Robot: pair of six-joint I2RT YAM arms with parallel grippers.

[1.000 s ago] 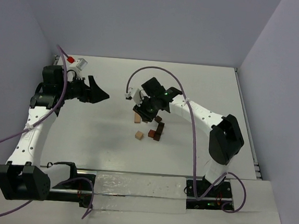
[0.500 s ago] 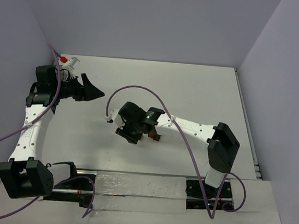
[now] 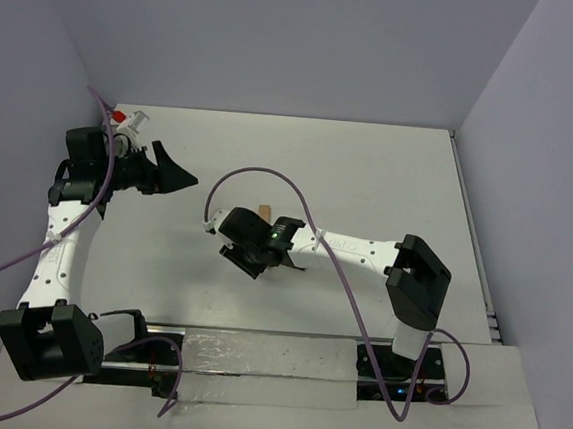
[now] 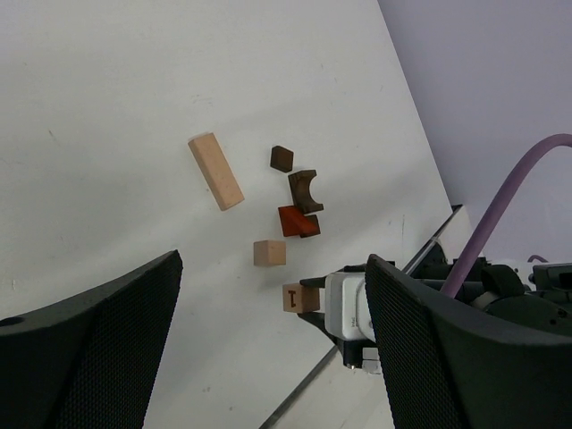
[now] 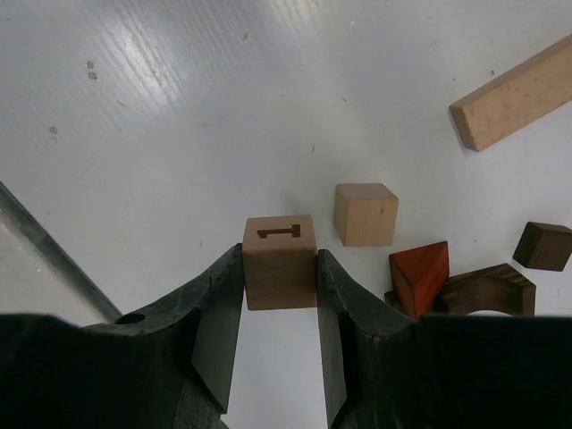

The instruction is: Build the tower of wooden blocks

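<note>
Wood blocks point(image 5: 365, 214): three tan, four brown-red; right end effector point(image 5: 280, 279) grips one.

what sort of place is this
Likely a robot lab test cell: two arms bolted to a white table, plain walls, loose wooden blocks, one cube in the right fingers.

Bright even light, soft shadows, sharp focus, perhaps faint glare
</note>
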